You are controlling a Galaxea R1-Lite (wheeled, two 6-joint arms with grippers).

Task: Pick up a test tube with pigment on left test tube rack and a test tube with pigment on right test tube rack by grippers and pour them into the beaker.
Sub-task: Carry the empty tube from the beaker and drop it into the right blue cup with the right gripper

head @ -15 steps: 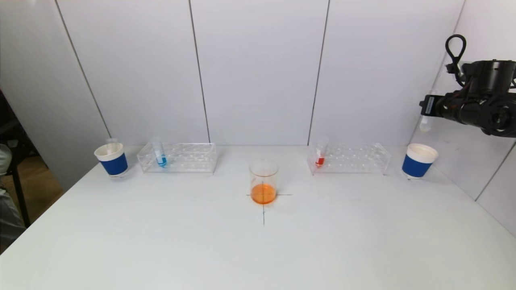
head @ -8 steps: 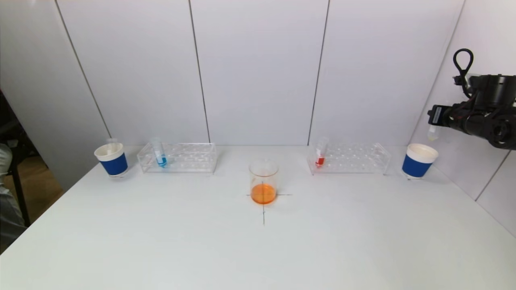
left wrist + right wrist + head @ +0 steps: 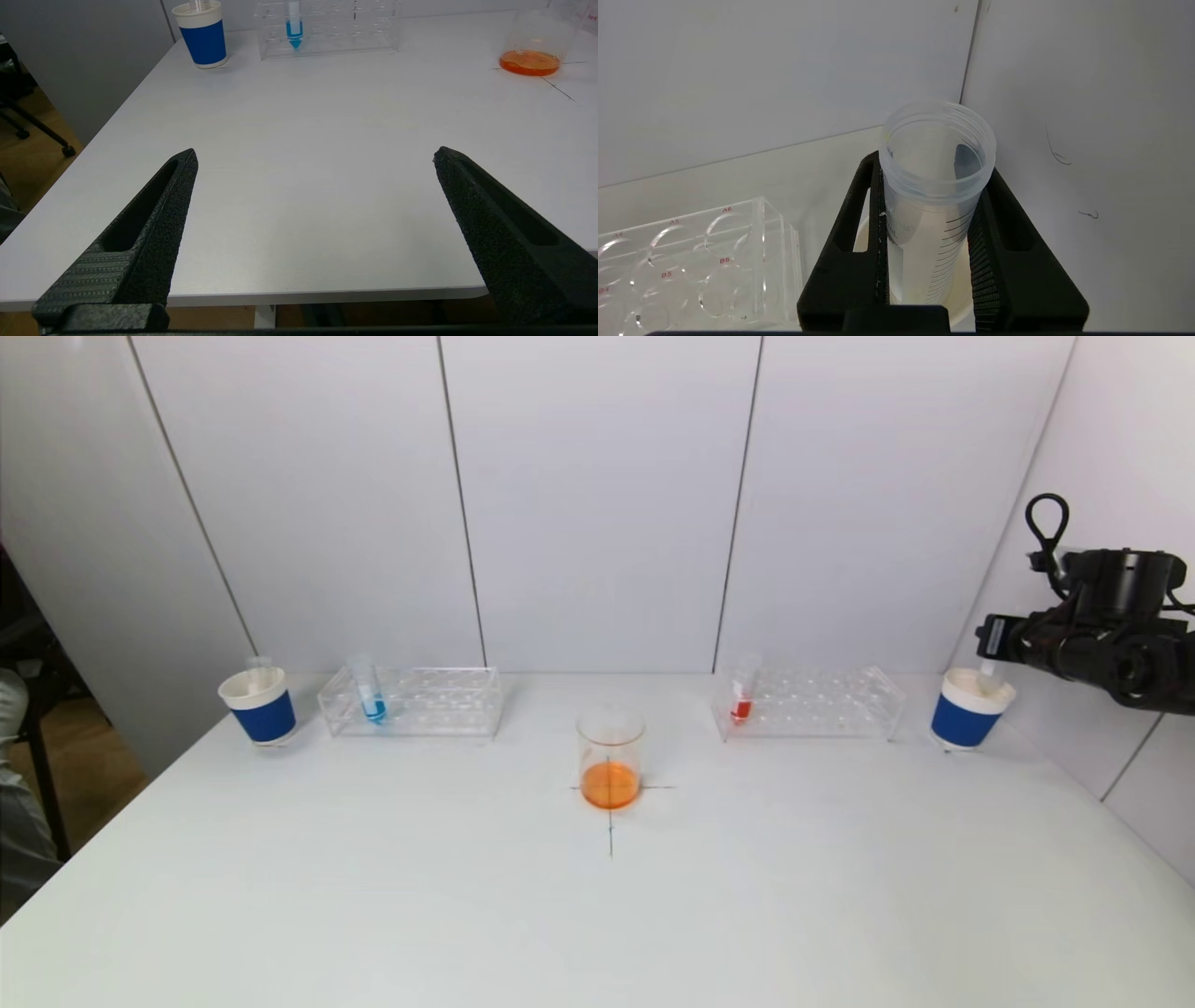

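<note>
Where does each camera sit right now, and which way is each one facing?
Head: high on the torso, facing forward and down over the table; right end effector shows above the right blue cup.
Left wrist: low at the table's near edge, facing the beaker and blue test tube; left end effector open.
Right wrist: looking down its end effector, shut on an empty test tube.
Shared: head and left wrist both see the beaker.

White table [image 3: 597, 915], beaker [image 3: 611, 758] (orange liquid), racks [image 3: 411, 702], cups [image 3: 259, 706]
</note>
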